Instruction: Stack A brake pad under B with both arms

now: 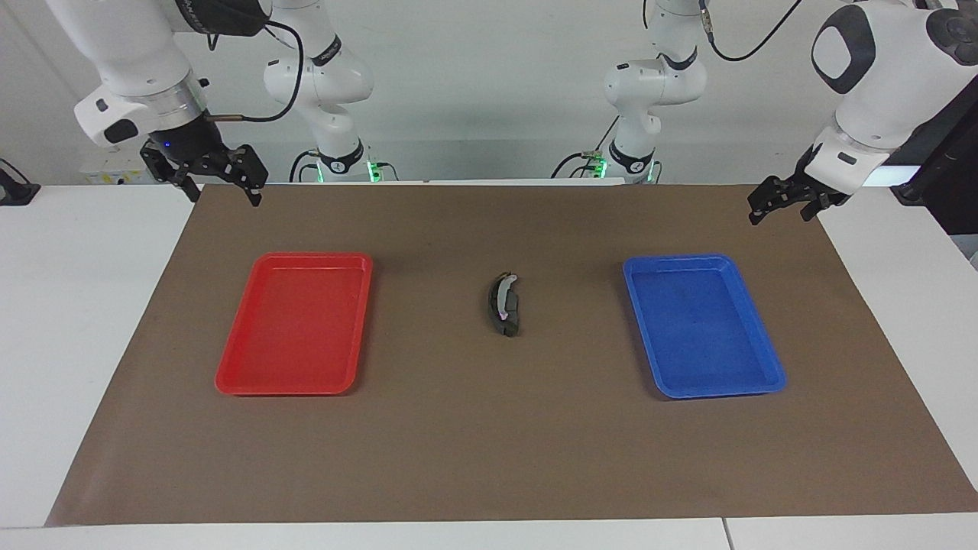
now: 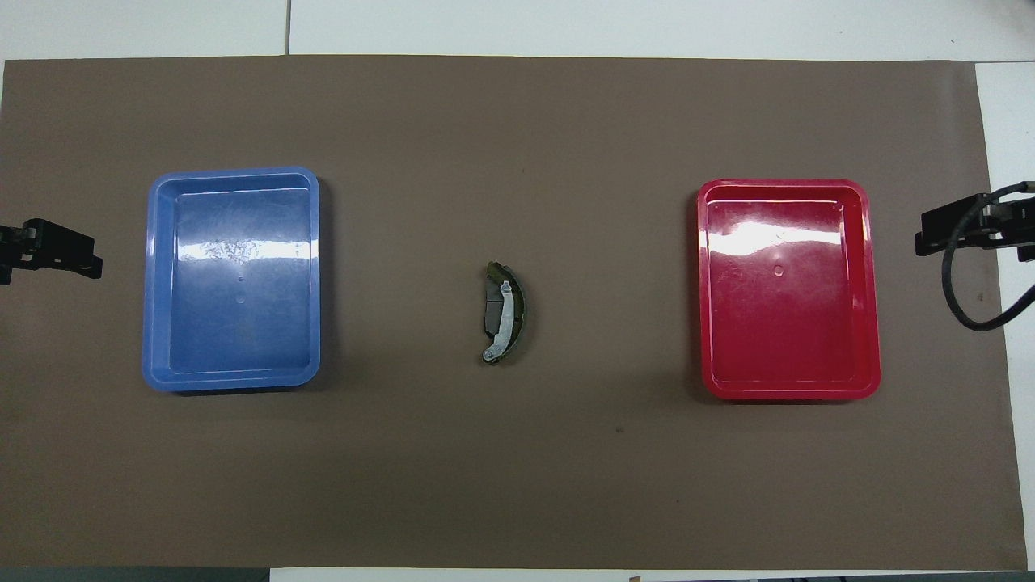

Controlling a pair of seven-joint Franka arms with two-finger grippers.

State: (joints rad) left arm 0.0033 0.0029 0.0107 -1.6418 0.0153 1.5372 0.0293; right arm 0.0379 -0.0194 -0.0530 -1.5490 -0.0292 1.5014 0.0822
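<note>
At the centre of both frames we see the two brake pieces already together on the brown mat. B, the long crescent with its silver-white strip facing up, lies on top of the A brake pad, whose short matte grey body shows along the crescent's inner curve. In the facing view B again sits uppermost, with the A brake pad showing at its edge and lower end. We judge the stack to be made as asked: the short flat pad gives a steady base, and the curved piece rests across it with nothing holding it.

The stack lies between the two trays and touches neither. The red tray sits at centre left of the facing view and the blue tray at centre right. Both are empty.

Both arms keep clear of the work. We see the right gripper in the upper left of the facing view, raised over the corner of the mat, with its fingers spread wide and holding nothing. The left gripper hangs in the upper right, over the mat's other upper corner, likewise wide and empty. In the overhead view only their dark tips show, the left gripper at the frame's left edge and the right gripper at its right edge. We judge that the arms are parked well apart from the stack so as not to disturb it.
</note>
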